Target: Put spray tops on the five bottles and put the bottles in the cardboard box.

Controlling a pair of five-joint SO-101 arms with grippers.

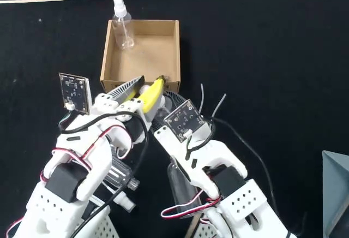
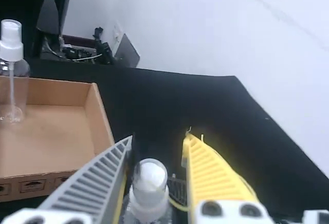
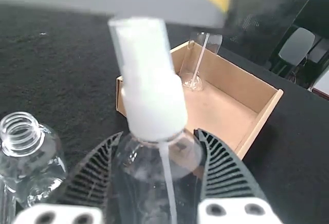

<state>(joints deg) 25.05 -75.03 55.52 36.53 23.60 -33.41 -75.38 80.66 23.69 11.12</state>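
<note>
Two robot arms meet just short of a cardboard box (image 1: 140,25) on a black table. The right gripper (image 3: 158,136) is pinching a clear bottle (image 3: 144,172) by its body, one ribbed black jaw pressed against each side. The bottle's long axis runs up out of those jaws, and a white spray top (image 3: 149,80) sits on its neck.

The left gripper (image 2: 157,142) comes down over that top, jaws spread, the grey one against the top (image 2: 149,178) and the yellow one a little apart (so it brackets the top, not clamps it). Whether the top is fully screwed home I cannot tell.

The box lies straight ahead of both grippers, its near wall just beyond the left jaw tips. The right arm, which has the bottle, looks the one to carry it in, and the bottle would need to rise over that wall once the left jaws clear off.

Inside, one finished bottle (image 1: 123,28) stands in the far corner on the left gripper's side, and the rest of the floor is bare cardboard. An uncapped bottle (image 3: 25,147) waits just beside the right gripper
</note>
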